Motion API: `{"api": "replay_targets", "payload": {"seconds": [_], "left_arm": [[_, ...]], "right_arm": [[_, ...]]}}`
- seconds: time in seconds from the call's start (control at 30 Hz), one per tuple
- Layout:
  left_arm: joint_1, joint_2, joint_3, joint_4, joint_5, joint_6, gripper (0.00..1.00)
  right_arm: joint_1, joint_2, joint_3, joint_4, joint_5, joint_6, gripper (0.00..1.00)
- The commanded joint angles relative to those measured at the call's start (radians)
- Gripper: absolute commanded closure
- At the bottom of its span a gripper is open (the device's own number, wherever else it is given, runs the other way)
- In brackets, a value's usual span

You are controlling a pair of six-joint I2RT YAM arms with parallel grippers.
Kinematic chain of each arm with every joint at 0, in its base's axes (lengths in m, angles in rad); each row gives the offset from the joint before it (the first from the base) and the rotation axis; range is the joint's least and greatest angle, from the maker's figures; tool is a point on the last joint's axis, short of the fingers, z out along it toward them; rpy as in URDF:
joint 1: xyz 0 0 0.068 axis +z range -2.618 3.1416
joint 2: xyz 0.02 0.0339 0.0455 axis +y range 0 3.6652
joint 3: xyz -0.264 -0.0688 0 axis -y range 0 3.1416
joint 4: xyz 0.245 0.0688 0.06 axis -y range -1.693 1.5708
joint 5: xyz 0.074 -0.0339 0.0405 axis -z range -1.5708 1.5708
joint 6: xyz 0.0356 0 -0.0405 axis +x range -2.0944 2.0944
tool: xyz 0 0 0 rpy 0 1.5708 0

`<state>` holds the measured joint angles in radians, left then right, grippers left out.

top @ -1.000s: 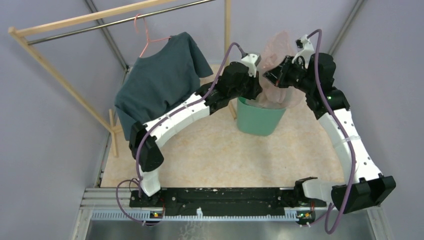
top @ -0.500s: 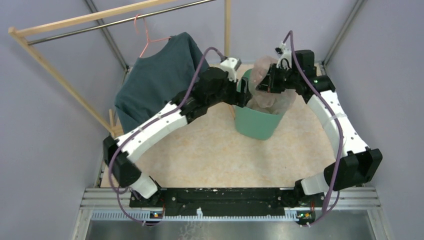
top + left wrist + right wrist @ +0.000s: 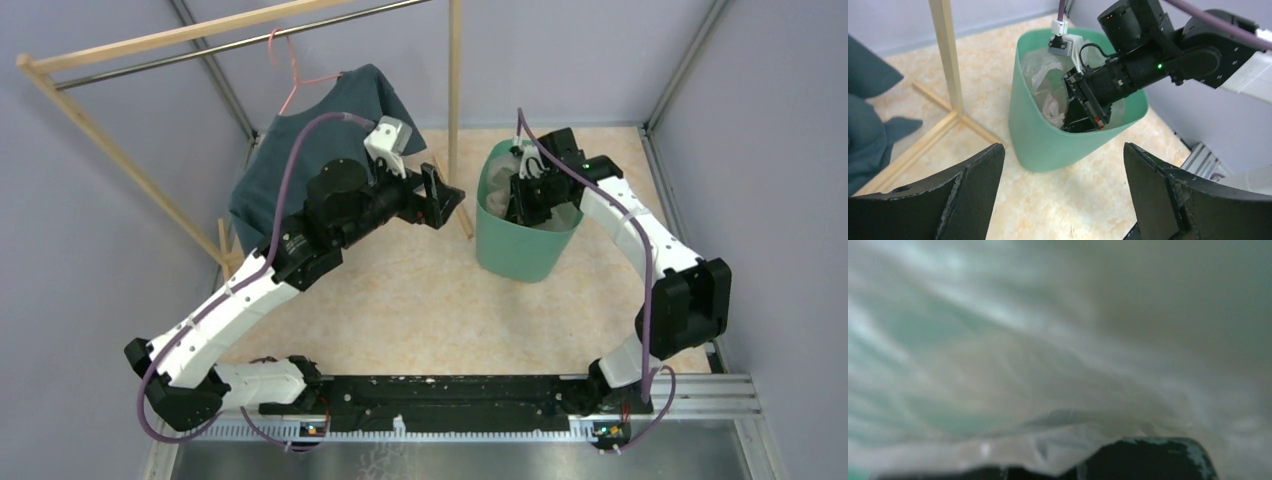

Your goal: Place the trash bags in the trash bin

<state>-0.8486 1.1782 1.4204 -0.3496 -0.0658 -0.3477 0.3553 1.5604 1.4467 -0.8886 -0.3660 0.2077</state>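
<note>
- Trash bin (image 3: pixel 512 258): mint green, upright on floor, near wooden post (image 3: pixel 454 90).
- Trash bag (image 3: pixel 1044 75): pale film (wrinkled, glossy), crumpled inside bin.
- Right gripper (image 3: pixel 1082 117): lowered into bin amid film, fingers pressed together; any pinch cannot be told.
- Left gripper (image 3: pixel 447 190): spread wide, empty, left of bin, apart.

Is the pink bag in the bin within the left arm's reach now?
Probably not easily: the right gripper crowds the bin over the bag; the left gripper hangs open beside it.
</note>
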Motion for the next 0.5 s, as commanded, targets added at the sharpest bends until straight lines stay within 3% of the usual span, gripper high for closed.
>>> {"api": "replay_targets", "payload": {"seconds": [0.0, 0.2, 0.47], "left_arm": [[0.0, -0.059, -0.066, -0.011, -0.036, -0.021, 0.05], [0.0, -0.124, -0.148, -0.019, -0.033, -0.059, 0.05], [0.0, -0.192, -0.173, -0.053, -0.03, -0.107, 0.05]], "right_arm": [[0.001, -0.025, -0.08, -0.025, -0.13, -0.071, 1.0], [0.013, -0.14, -0.22, 0.093, -0.438, -0.036, 1.0], [0.101, -0.149, -0.206, 0.213, -0.668, 0.047, 1.0]]}}
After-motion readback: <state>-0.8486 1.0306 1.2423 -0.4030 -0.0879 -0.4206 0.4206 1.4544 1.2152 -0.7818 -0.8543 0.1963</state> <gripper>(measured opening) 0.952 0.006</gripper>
